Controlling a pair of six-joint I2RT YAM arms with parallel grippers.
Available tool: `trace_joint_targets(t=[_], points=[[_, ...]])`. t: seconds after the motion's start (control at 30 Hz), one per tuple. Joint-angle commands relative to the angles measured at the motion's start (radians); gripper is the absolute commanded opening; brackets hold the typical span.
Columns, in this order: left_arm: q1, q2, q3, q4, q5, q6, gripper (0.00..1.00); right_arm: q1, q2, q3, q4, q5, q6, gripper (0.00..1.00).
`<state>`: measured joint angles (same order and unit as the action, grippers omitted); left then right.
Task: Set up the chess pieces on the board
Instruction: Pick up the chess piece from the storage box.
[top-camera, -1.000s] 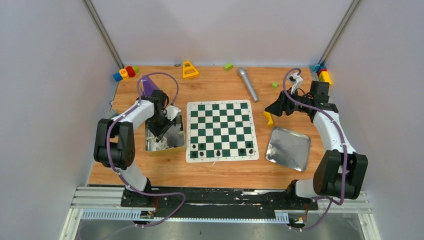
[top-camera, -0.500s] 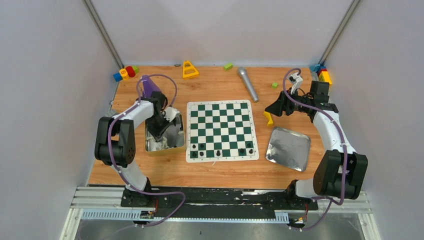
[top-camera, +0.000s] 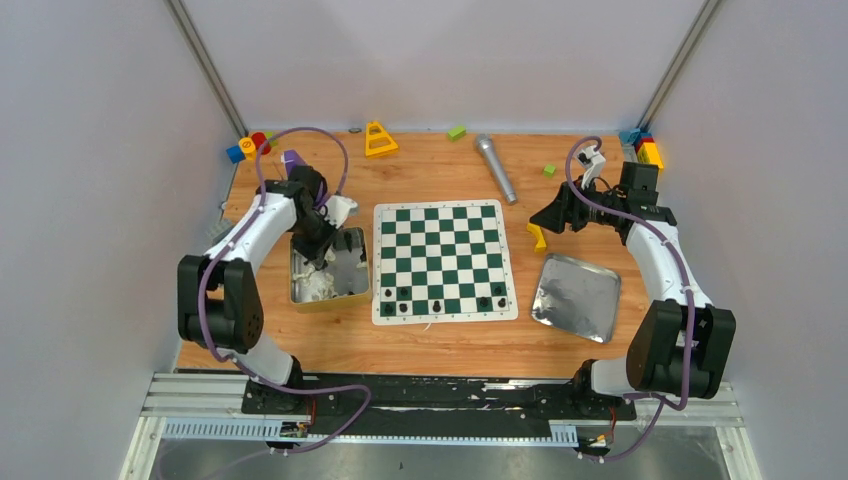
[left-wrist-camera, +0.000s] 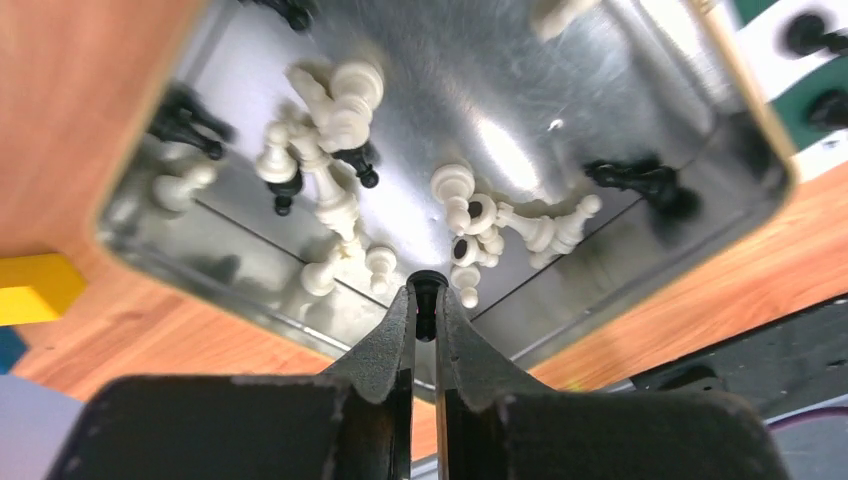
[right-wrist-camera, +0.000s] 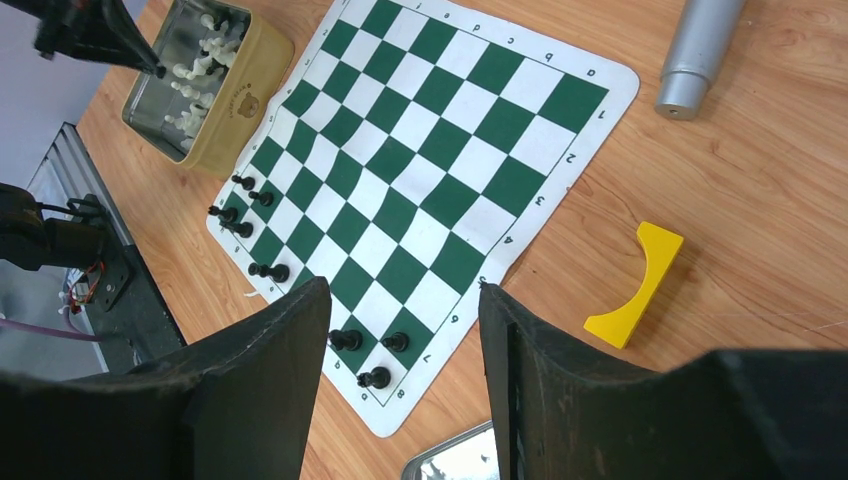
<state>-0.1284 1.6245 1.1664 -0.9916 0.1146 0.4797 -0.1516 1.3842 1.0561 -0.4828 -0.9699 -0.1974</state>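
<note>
The green and white board (top-camera: 440, 250) lies mid-table, with several black chess pieces (top-camera: 437, 303) standing in its near rows. More white chess pieces (left-wrist-camera: 330, 100) and black chess pieces (left-wrist-camera: 640, 180) lie loose in a metal tin (top-camera: 326, 300) left of the board. Above that tin my left gripper (left-wrist-camera: 426, 295) is shut on a small black chess piece (left-wrist-camera: 427, 280), pinched at its tips. My right gripper (right-wrist-camera: 402, 288) hangs open and empty off the board's right side (right-wrist-camera: 440, 130), near the yellow arch block.
A shiny metal tray (top-camera: 577, 297) lies right of the board, with a yellow arch block (top-camera: 537, 237) beside it. A silver microphone (top-camera: 496, 168) lies behind the board. A yellow triangle (top-camera: 379, 138) and coloured blocks (top-camera: 250, 146) sit along the far edge.
My left gripper's jaws have closed onto a black piece in the tin, and the left arm has risen a little. The right arm has not moved.
</note>
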Motion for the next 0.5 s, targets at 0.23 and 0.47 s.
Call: trace_joint_targets(t=[0.23, 0.47], points=[[-0.228, -0.104, 0.223, -0.141, 0.152, -0.047, 0.11, 0.004, -0.019, 0.027, -0.007, -0.003, -0.025, 0.57], [-0.493, 0.073, 0.354, -0.113, 0.134, -0.065, 0.12, 0.003, -0.040, 0.025, -0.009, 0.018, -0.027, 0.57]])
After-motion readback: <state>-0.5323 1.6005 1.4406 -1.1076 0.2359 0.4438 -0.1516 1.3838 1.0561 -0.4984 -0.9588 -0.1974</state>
